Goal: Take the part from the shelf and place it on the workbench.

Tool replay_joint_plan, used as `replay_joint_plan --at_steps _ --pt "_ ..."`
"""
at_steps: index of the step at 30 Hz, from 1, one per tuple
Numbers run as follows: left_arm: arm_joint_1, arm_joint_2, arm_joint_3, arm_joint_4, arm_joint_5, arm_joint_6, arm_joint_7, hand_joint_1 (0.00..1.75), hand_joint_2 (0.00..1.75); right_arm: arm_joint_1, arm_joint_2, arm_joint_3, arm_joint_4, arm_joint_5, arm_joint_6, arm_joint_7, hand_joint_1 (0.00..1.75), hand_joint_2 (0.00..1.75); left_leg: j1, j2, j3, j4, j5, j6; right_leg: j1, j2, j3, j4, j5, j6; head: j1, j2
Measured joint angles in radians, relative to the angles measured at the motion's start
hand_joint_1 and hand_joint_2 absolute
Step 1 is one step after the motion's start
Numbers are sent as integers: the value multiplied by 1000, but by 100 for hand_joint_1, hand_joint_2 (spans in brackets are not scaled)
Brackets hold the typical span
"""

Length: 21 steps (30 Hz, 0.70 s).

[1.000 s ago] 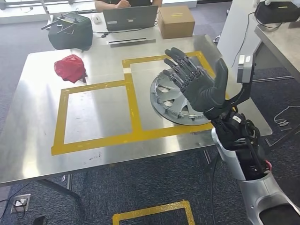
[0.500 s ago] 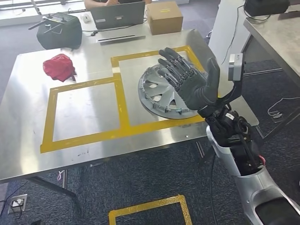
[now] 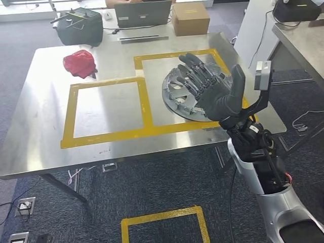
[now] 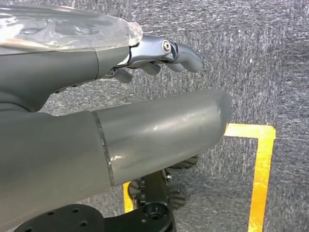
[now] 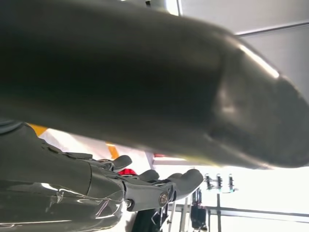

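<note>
The part, a grey wheel cover (image 3: 176, 91), lies flat on the steel workbench (image 3: 42, 121) inside the right-hand yellow taped rectangle (image 3: 142, 62). My right hand (image 3: 214, 88) is raised over the bench's front right corner with its fingers pointing up and loosely together; it holds nothing and covers the cover's near right side. In the right wrist view the same hand (image 5: 146, 96) has its thumb and fingers apart. My left hand (image 4: 109, 121) hangs over grey carpet with fingers straight and nothing in it.
A red cloth (image 3: 79, 63), a black bag (image 3: 79, 26), a laptop (image 3: 142, 12) and a cardboard box (image 3: 190, 18) sit along the bench's far side. A second table (image 3: 301, 35) stands at the right. Yellow tape (image 3: 164, 223) marks the carpet in front of me.
The whole view has swayed left and then back right, so the camera moved. My right hand stays raised and empty over the wheel cover, which still lies on the bench.
</note>
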<state>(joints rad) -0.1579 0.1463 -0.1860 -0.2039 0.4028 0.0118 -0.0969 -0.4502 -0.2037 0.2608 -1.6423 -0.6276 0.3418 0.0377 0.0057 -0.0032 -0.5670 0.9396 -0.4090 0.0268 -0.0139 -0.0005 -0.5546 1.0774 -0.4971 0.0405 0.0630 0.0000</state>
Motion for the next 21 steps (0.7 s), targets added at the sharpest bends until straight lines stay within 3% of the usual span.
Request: replay_joint_plan --at_steps 2,4,7,9,11,12,13,14,17,18,21 --pt "0 -2 0 0 0 0 0 0 0 -3 0 0 -1 0 -1 4 0 0 -2 -1 -4 2 6 -9 6 1 73 -121 24 -12 4 0" --pt "0 -4 0 0 0 1 0 0 0 -4 0 -1 -1 -2 -6 7 0 0 -1 -1 -7 1 15 -21 11 1 82 -146 27 -20 4 0" --pt "2 -4 0 0 -1 2 0 0 0 -4 0 0 -1 -6 -10 9 0 0 0 -1 -16 12 7 -35 5 -3 75 -158 43 -39 1 0" --pt "2 -3 0 1 -2 3 0 0 0 -4 1 1 -2 -10 -11 10 0 0 3 -2 -49 88 -53 -42 1 -6 66 -163 55 -50 -9 0" --pt "3 -3 0 1 -2 4 0 0 0 -1 2 1 -1 -14 -14 10 0 0 6 -2 -106 227 -134 -50 1 -7 49 -162 66 -55 -24 0" --pt "5 -3 0 1 -2 4 0 0 0 2 2 1 -1 -14 -16 10 0 0 8 -1 -126 283 -156 -55 1 -7 40 -162 71 -55 -29 0" --pt "6 -3 0 1 -2 5 -1 0 0 6 2 0 -1 -14 -19 10 0 0 11 -1 -129 305 -159 -58 1 -7 33 -162 76 -53 -33 0" --pt "7 -2 0 1 -2 5 -1 0 0 10 2 0 -1 -14 -22 11 0 0 13 -1 -110 285 -142 -60 0 -7 26 -161 81 -51 -35 0" --pt "7 -1 0 1 -2 5 -2 0 0 21 2 -1 -3 -14 -29 12 0 0 17 -2 22 69 -61 -58 -2 -6 12 -152 88 -39 -42 0" --pt "7 0 0 1 -2 5 -3 0 0 21 2 -1 -4 -14 -29 13 0 0 15 -3 48 22 -48 -54 -1 -5 9 -149 90 -34 -43 0" --pt "10 0 0 1 -2 5 -3 0 0 25 2 -4 -8 -14 -31 15 0 0 11 -6 49 1 -42 -33 3 -2 0 -145 99 -15 -40 0"
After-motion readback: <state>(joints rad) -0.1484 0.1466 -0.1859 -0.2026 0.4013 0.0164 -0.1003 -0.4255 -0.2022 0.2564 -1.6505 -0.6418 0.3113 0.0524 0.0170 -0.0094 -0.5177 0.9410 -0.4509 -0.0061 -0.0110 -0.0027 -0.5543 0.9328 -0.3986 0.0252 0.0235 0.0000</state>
